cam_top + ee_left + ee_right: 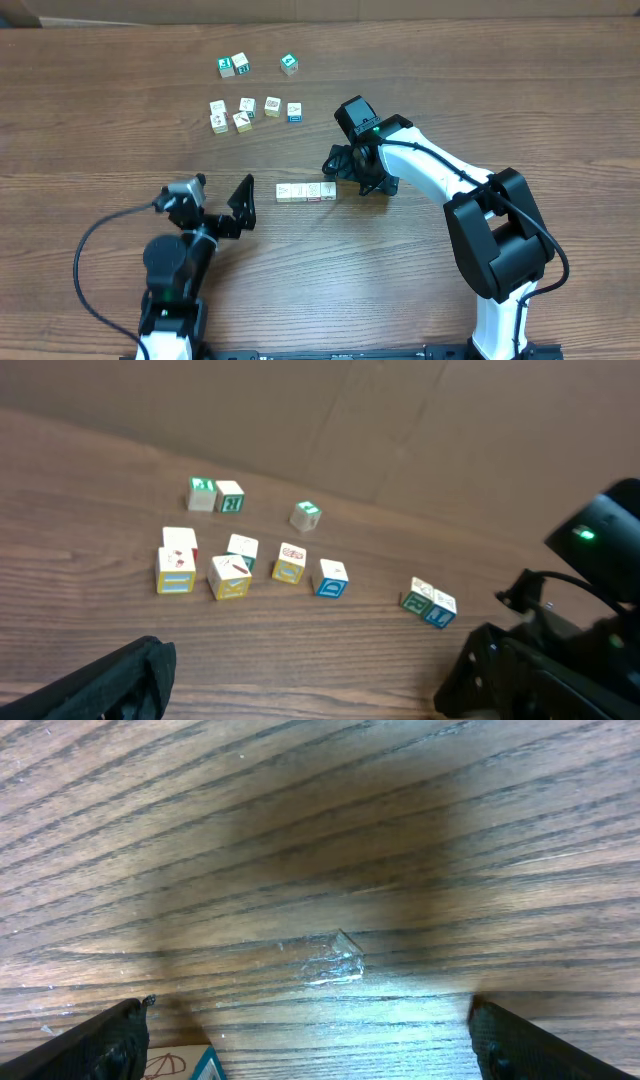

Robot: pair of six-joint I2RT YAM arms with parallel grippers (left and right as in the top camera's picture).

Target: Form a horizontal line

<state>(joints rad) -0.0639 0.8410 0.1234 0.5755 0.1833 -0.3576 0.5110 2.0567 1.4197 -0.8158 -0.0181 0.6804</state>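
row of four pale cubes (pixel 306 191) lies mid-table, touching side to side. right gripper (pixel 350 172), spread wide and empty, hovers at its three o'clock end; left gripper (pixel 240 208), likewise spread and empty, at nine o'clock. risk: any low sideways move could nudge the end cube (pixel 329 190) crooked.

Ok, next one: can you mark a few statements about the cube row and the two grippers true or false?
1. The straight row of small pale wooden cubes lies between the left gripper and the right gripper. True.
2. The right gripper is shut on a cube. False: it stands open and empty beside the row's end.
3. The loose scattered cubes lie apart from the row. True.
4. The left gripper holds a cube. False: it is open and holds nothing.
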